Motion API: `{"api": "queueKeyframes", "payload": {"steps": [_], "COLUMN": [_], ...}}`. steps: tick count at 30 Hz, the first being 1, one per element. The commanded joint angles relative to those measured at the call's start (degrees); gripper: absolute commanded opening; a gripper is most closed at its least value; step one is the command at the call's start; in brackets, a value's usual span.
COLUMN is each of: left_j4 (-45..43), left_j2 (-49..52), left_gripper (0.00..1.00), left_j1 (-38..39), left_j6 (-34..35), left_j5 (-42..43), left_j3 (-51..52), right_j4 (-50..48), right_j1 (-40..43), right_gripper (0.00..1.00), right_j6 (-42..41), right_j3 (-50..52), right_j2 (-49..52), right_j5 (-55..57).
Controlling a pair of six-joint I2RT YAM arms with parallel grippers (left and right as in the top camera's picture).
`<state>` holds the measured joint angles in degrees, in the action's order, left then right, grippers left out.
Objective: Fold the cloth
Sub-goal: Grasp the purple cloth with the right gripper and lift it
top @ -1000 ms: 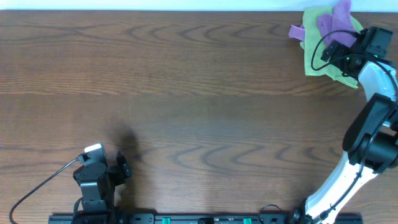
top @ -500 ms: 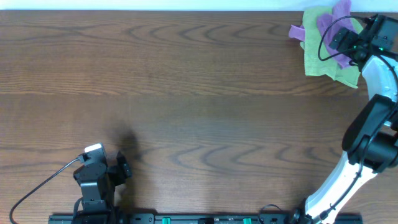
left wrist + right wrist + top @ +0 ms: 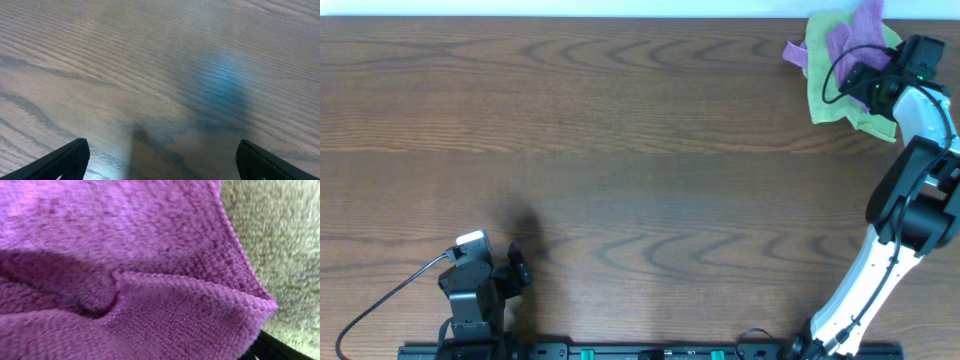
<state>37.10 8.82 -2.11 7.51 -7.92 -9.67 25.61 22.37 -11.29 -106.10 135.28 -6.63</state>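
Observation:
A purple cloth (image 3: 850, 35) lies crumpled on top of a green cloth (image 3: 825, 100) at the table's far right corner. My right gripper (image 3: 858, 80) is pressed down into the pile. In the right wrist view the purple cloth (image 3: 125, 270) fills almost the whole frame, with the green cloth (image 3: 280, 235) at the upper right. Only one black fingertip (image 3: 280, 352) shows, far out at the lower right; the other is hidden under purple fabric. My left gripper (image 3: 518, 270) rests open and empty at the near left; in its wrist view its gripper (image 3: 160, 162) is over bare wood.
The dark wooden table (image 3: 640, 170) runs to a white far edge just behind the cloths. A cable trails from the left arm's wrist at the front edge. The right arm (image 3: 910, 200) stretches along the right side.
My right gripper went toward the far edge and came back down onto the purple cloth, whose folds shifted slightly. The left arm has not moved.

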Motion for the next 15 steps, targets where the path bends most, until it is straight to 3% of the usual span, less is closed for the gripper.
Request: {"api": "queueKeyframes", "payload": {"steps": [1, 6, 15], "left_j4": [0.1, 0.1, 0.1], "left_j2": [-0.3, -0.3, -0.3], "left_gripper": [0.95, 0.95, 0.95], "left_j1": [-0.2, -0.2, -0.2], "left_j6": [0.4, 0.4, 0.4], "left_j5": [0.1, 0.1, 0.1], "left_j3": [0.5, 0.5, 0.5], "right_j4": [-0.1, -0.1, 2.4], "right_j1": [-0.3, -0.7, -0.8], "right_gripper": [0.84, 0.5, 0.11], "right_j6": [0.4, -0.1, -0.9], "right_j3": [-1.7, -3.0, -6.2], "right_j2": [-0.3, -0.3, -0.3], "right_j5": [-0.7, -1.4, -2.9]}}
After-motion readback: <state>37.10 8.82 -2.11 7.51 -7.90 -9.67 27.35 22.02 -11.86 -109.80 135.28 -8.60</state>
